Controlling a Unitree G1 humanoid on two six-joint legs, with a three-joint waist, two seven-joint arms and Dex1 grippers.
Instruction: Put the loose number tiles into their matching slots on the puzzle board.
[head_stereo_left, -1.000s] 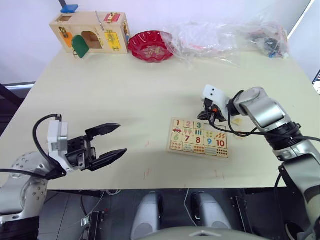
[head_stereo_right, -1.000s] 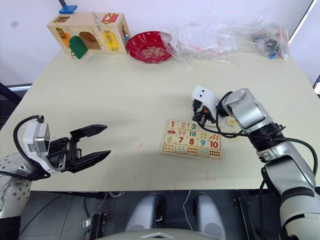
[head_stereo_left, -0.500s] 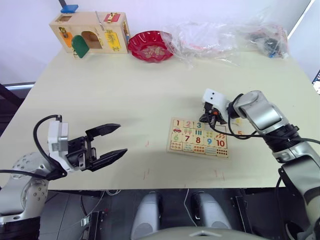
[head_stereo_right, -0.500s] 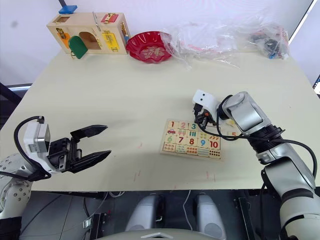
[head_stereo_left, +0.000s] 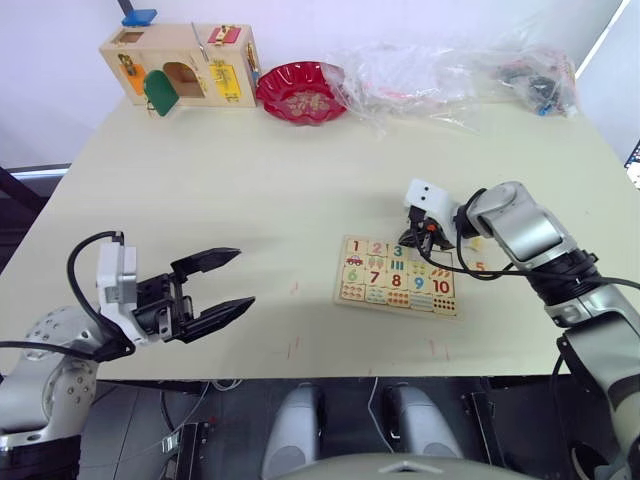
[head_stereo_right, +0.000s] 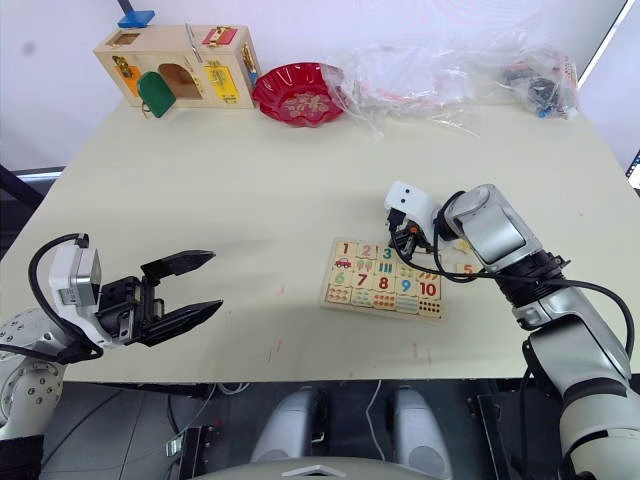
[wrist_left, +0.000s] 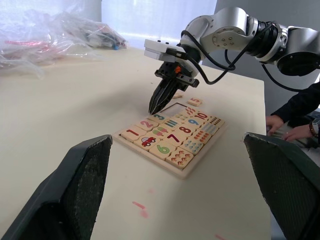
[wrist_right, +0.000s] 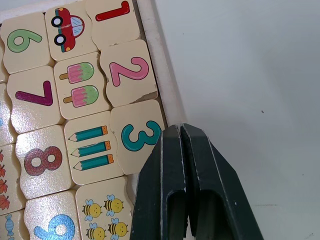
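While the left gripper (head_stereo_left: 232, 282) hovers over the bare near-left part of the pale surface (head_stereo_left: 250, 180) with its fingers spread wide and empty, the puzzle board (head_stereo_left: 398, 275) lies flat toward the right. Tiles 1 (wrist_right: 112, 22), 2 (wrist_right: 129, 72) and 3 (wrist_right: 139, 136) sit in its top row. At tile 3's outer edge the right gripper (wrist_left: 156, 106) points down, fingers pressed together, holding nothing. An orange 5 tile (head_stereo_left: 480, 266) lies loose just right of the board.

Puzzle board (head_stereo_left: 398, 275) holds tiles 1–3 (wrist_right: 121, 71); orange 5 (head_stereo_left: 480, 267) loose beside.
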